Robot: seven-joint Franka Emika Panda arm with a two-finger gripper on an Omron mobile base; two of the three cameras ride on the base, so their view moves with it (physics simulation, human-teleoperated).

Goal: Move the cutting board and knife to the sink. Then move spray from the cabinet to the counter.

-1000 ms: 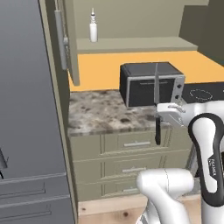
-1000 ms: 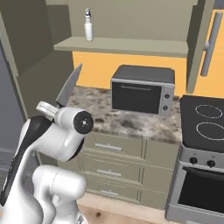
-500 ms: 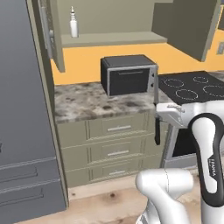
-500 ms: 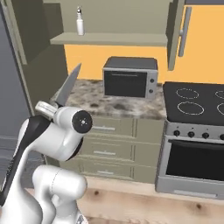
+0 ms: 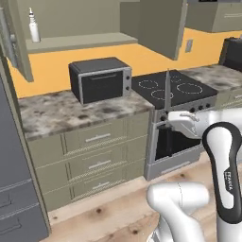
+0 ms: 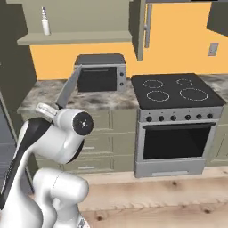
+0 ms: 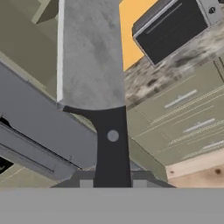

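**Knife held upright in the gripper, spray on the cabinet shelf**

The knife (image 7: 94, 65) is clamped by its black handle in the gripper (image 7: 112, 181), whose jaws sit narrow against the handle's sides. In the hand view the long axis runs from 6 o'clock to 12 o'clock, the broad speckled silver-grey blade filling the upper middle and the handle, with one round rivet, dropping to the bottom. In the left base view the knife (image 5: 167, 94) stands nearly vertical above the hand, tip at 12 o'clock, seen edge-on as a thin grey sliver. In the right base view the blade (image 6: 69, 87) leans, its tip towards 1 o'clock.

The spray (image 5: 33, 26), a small white bottle with a narrow neck, stands upright on the shelf of the cabinet (image 5: 80, 41), at about 11 o'clock in the left base view; the open panelled door (image 5: 14, 42) hangs just beside it. The right base view shows the spray (image 6: 45, 22) at 11 o'clock too.

Below lies the speckled counter (image 5: 61, 113) carrying a dark toaster oven (image 5: 100, 79), and to its right a black stove (image 5: 170, 87). Light lettering runs along the arm's black band and reads "FRANKA".
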